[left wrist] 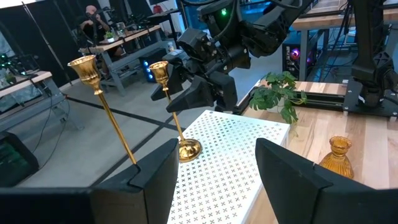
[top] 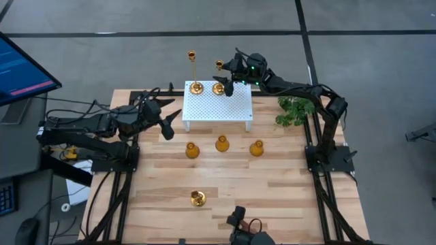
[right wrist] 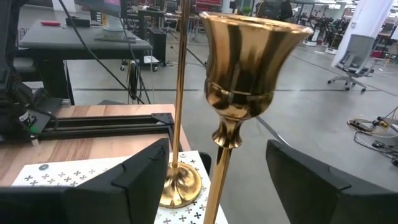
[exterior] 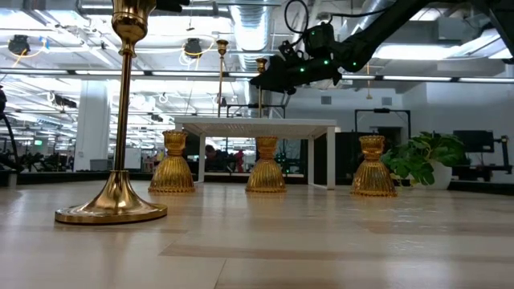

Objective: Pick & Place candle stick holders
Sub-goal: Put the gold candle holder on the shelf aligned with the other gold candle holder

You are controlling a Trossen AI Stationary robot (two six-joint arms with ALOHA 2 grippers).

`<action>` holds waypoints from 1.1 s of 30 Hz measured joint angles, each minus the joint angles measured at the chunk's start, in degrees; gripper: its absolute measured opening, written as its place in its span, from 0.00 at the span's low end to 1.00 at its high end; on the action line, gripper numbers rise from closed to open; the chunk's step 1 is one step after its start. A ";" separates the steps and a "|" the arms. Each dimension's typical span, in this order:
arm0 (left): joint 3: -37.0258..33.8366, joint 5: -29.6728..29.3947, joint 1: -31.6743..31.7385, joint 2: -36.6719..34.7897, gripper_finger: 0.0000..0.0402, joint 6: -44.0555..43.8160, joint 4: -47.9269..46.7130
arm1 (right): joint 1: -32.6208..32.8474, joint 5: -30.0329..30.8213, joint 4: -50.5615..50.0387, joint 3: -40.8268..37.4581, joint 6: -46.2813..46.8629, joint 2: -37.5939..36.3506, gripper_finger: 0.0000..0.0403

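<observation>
- Brass, polished and thin-stemmed: two tall candlesticks with flared cups stand on the far edge of the white perforated platform [top: 218,102], the left tall brass candlestick [top: 195,71] just beside the right tall brass candlestick [top: 219,76], each on a round base.
- The right tool [top: 229,76] sits at that second candlestick, its dark fingers spread wide on either side of the stem just below the cup and, by the wrist view, not touching it.
- Judged step: either about to grasp or just let go; the next move calls for keeping the slim stem upright.
- Third brass candlestick [top: 197,198] stands near the front of the pale wooden tabletop [top: 286,197].
- Three squat, ribbed amber holders [top: 222,144] line up in front of the platform.
- The left tool [top: 169,122] waits open and empty beside the platform's left end.
- A green leafy plant [top: 294,111] sits to the right.
</observation>
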 joint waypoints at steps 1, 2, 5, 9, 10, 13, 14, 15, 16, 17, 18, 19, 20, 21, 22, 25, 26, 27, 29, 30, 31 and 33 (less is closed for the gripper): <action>0.00 0.00 0.00 0.00 0.53 0.00 0.00 | -0.12 -0.38 -0.31 -0.02 -0.02 -0.28 0.64; 0.00 0.00 0.00 0.00 0.53 0.00 0.00 | -0.18 -0.75 -0.68 -0.06 -0.02 -0.60 0.64; 0.00 0.00 0.00 0.00 0.53 0.00 0.00 | -0.57 -0.98 -1.90 -0.06 -1.28 -1.94 0.64; 0.00 0.00 0.00 0.00 0.53 0.00 0.00 | -1.35 -1.05 -5.63 -0.02 -2.87 -4.10 0.65; 0.00 0.00 0.00 0.00 0.53 0.00 0.00 | -1.65 -1.07 -7.42 -0.02 -2.94 -4.51 0.65; 0.00 0.00 0.00 0.00 0.53 0.00 0.00 | -2.27 -1.17 -10.31 -0.02 -3.00 -5.13 0.65; 0.00 0.00 0.00 0.00 0.53 0.00 0.00 | -2.59 -1.19 -10.98 -0.02 -3.00 -5.26 0.65; 0.00 0.00 0.00 0.00 0.53 0.00 0.00 | -2.78 -1.20 -11.65 -0.02 -3.00 -5.47 0.65; 0.00 0.00 0.00 0.00 0.53 0.00 0.00 | -2.83 -1.20 -13.03 -0.02 -3.00 -5.80 0.65; 0.00 0.00 0.00 0.00 0.53 0.00 -0.02 | -2.84 -1.19 -14.86 -0.02 -3.27 -6.36 0.65; 0.00 0.00 0.00 0.00 0.53 0.00 -0.01 | -2.86 -1.19 -17.43 -0.02 -4.44 -7.18 0.65; 0.00 0.00 0.00 0.01 0.53 0.00 0.00 | -2.98 -1.19 -20.52 -0.02 -6.16 -8.19 0.65; 0.00 0.00 0.00 0.00 0.53 0.00 0.00 | -3.27 -1.21 -23.48 -0.02 -7.74 -9.24 0.65; 0.00 0.00 0.00 0.00 0.53 0.00 -0.01 | -3.60 -1.27 -26.96 -0.02 -8.70 -10.61 0.65; 0.00 0.00 0.00 0.00 0.53 0.00 0.00 | -4.18 -1.39 -30.53 -0.02 -8.99 -11.99 0.65; 0.00 0.00 0.00 0.01 0.53 -0.03 0.00 | -6.66 -1.35 -40.69 -0.02 -9.72 -16.89 0.65; 0.00 0.02 0.00 0.00 0.53 -0.12 0.00 | -7.64 -1.30 -44.03 -0.02 -9.82 -18.67 0.65; 0.00 0.02 0.00 0.00 0.53 -0.20 -0.02 | -8.58 -1.20 -47.29 -0.02 -9.88 -20.55 0.65; 0.00 0.02 0.00 0.00 0.53 -0.20 -0.01 | -10.02 -1.19 -53.51 -0.02 -9.90 -24.16 0.65; 0.00 0.01 0.00 0.00 0.53 -0.20 -0.01 | -10.54 -1.20 -56.59 -0.02 -9.92 -26.04 0.65; 0.00 0.02 0.00 0.00 0.53 -0.20 -0.02 | -10.94 -1.22 -59.53 -0.02 -9.90 -27.82 0.65; 0.00 0.41 0.00 0.00 0.53 -0.37 -0.02 | -11.32 -1.28 -65.18 -0.02 -9.92 -31.27 0.64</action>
